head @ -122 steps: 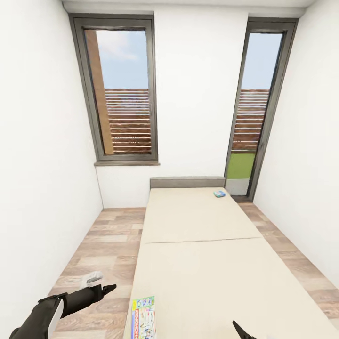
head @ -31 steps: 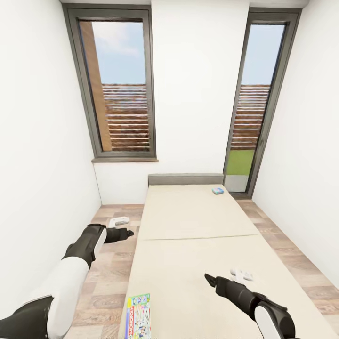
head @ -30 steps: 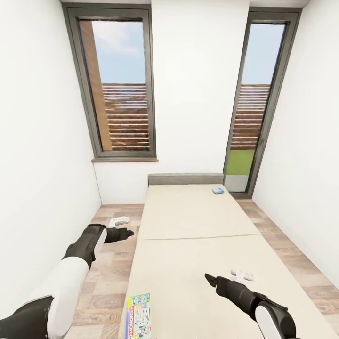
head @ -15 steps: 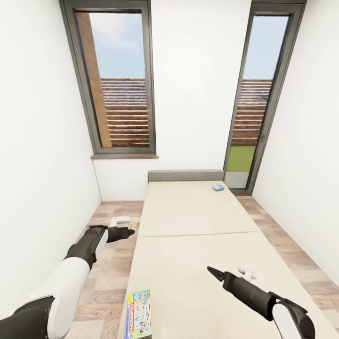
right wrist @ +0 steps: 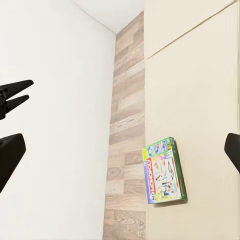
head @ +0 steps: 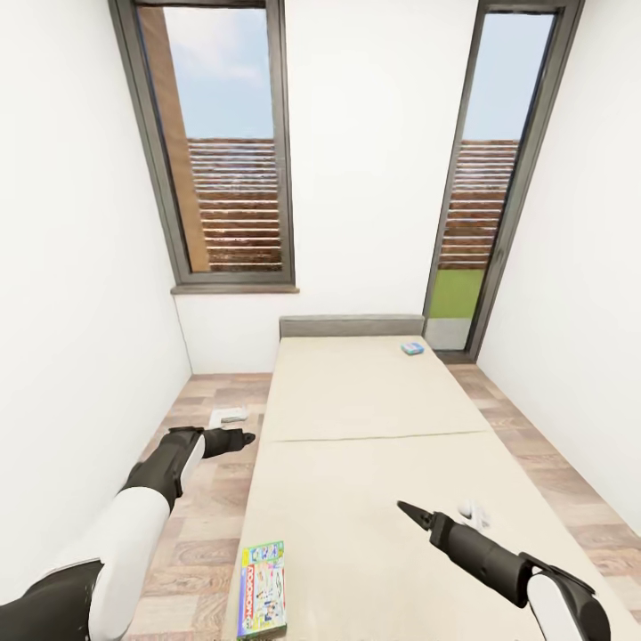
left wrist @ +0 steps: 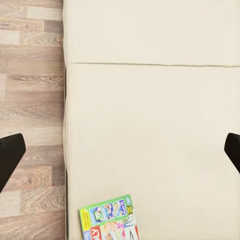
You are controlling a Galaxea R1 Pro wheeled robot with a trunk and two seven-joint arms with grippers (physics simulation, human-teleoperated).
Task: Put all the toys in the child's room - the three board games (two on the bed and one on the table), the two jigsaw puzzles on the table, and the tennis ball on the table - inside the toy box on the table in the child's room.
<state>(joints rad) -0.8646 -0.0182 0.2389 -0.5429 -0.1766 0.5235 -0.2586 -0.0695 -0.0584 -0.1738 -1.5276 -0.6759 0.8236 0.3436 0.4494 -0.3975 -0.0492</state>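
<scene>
The bed (head: 374, 418) runs from 6 o'clock up toward 12 in the head view, a long cream mattress split by one seam across its middle, with a grey headboard (head: 352, 325) at the far end under the white wall.

A green-blue board game (head: 263, 601) lies flat at the bed's near left corner, around 7 o'clock, right at the mattress edge beside the wood plank floor (head: 191, 534). Its long axis runs along the bed's length, from near end toward far end. Red lettering runs up one long side; in the right wrist view the game (right wrist: 164, 171) reads "MONOPOLY", with small coloured picture panels at one short end. In the left wrist view the game (left wrist: 109, 219) sits close to the mattress edge, tilted slightly.

A smaller blue board game (head: 411, 348) lies at about 3 o'clock near the headboard, on the far section's right side. Its print is too small to read.

The left claw (head: 239, 438) hangs over the floor just left of the bed at 9 o'clock, pointing toward the mattress; its fingertips are far apart in its wrist view, holding nothing. The right claw (head: 411, 515) hovers over the near section at 5 o'clock, pointing up-left, likewise spread wide and empty.

Two tall grey-framed windows (head: 227, 151) flank the far wall.
</scene>
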